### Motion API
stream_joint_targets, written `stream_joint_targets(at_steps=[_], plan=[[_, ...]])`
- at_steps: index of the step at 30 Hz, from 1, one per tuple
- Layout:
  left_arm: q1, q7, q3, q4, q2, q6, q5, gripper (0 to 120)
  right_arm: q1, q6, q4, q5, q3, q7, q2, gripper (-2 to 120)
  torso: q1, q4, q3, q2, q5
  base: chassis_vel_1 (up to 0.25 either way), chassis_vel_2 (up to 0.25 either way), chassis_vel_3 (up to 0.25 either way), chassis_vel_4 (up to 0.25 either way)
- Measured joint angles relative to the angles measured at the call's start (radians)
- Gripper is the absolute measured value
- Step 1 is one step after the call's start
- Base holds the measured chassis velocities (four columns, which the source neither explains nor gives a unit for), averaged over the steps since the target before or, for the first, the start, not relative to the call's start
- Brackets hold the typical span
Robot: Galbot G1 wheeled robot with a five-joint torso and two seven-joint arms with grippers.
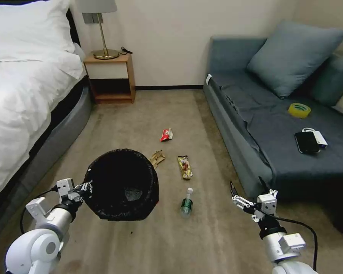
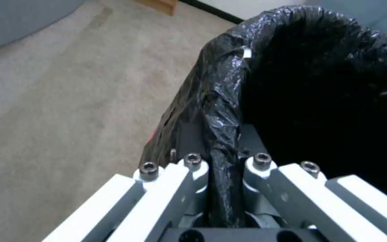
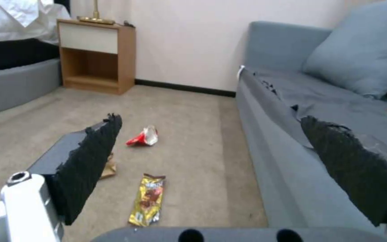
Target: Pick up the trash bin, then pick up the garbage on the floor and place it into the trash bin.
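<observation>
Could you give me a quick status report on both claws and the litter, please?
Left claw shut on trash bin rim, bin held up. Right claw open, empty, above carpet beside sofa. Bottle, wrappers, paper on floor. Nothing blocking.

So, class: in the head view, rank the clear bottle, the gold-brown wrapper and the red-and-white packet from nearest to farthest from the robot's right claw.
Measured from the open right claw:
1. Clear bottle, on the carpet just to the claw's left.
2. Gold-brown wrapper, farther ahead, left of the sofa.
3. Red-and-white packet, farthest, toward the nightstand.
</observation>
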Motion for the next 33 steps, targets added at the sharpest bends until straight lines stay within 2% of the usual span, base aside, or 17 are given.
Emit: stream_joint_targets(at_steps=[11, 20, 24, 27, 29, 32, 33], plan=[[0.000, 0.000, -0.003, 0.006, -0.003, -0.003, -0.004, 4, 0.005, -0.002, -0.006, -0.005, -0.015, 0.000, 0.007, 100, 0.000, 0.0000, 0.000, 0.000, 0.0001, -0.137, 0.135, 0.128, -0.136], [-0.009, 0.000, -0.008, 0.017, 0.010, -0.003, -0.010, 4, 0.020, 0.008, -0.033, -0.010, -0.052, 0.005, 0.009, 100, 0.000, 0.0001, 0.000, 0.000, 0.0000, -0.120, 0.120, 0.139, -0.125], [-0.018, -0.001, -0.011, 0.026, 0.019, -0.003, -0.015, 4, 0.046, -0.026, -0.054, -0.003, -0.102, 0.027, 0.000, 100, 0.000, -0.0003, 0.000, 0.000, 0.0000, -0.058, 0.047, 0.075, -0.045], [-0.022, -0.001, -0.014, 0.029, 0.022, -0.003, -0.016, 4, 0.080, -0.117, -0.073, 0.050, -0.172, 0.088, -0.032, 100, 0.000, 0.0001, 0.000, 0.000, -0.0001, 0.000, 0.000, 0.000, 0.000], [-0.022, -0.002, -0.014, 0.030, 0.022, -0.002, -0.016, 4, 0.086, -0.139, -0.075, 0.062, -0.187, 0.104, -0.041, 100, 0.000, 0.0002, 0.000, 0.000, 0.0000, 0.000, 0.000, 0.000, 0.000], [-0.029, -0.002, -0.014, 0.029, 0.023, 0.003, -0.016, 4, 0.161, -0.325, -0.103, 0.245, -0.320, 0.283, -0.132, 100, 0.000, 0.0000, 0.000, 0.000, 0.0000, 0.000, 0.000, 0.000, 0.000], [-0.031, -0.002, -0.014, 0.028, 0.023, 0.004, -0.016, 4, 0.179, -0.357, -0.111, 0.293, -0.346, 0.319, -0.150, 100, 0.000, -0.0001, 0.000, 0.000, 0.0000, 0.000, 0.000, 0.000, 0.000]])
